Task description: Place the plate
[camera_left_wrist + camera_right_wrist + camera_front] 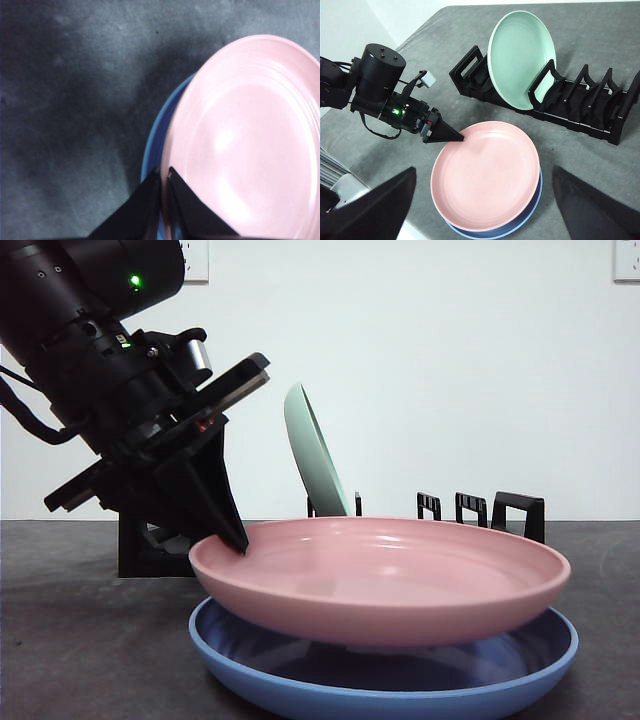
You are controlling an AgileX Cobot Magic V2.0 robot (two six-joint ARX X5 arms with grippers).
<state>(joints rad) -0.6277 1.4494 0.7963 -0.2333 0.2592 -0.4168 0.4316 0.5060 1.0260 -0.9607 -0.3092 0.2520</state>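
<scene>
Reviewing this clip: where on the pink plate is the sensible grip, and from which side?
Grip the thin rim of the pink plate. It is held tilted above the blue plate, so the overhanging edge is pinchable. Come from the left side, where the left gripper already pinches it.

No readable text, label, brand, number or sign anywhere in these views. Nothing printed on the pink plate, the blue plate, the green plate or the rack. Only an unmarked green light on the left arm.
</scene>
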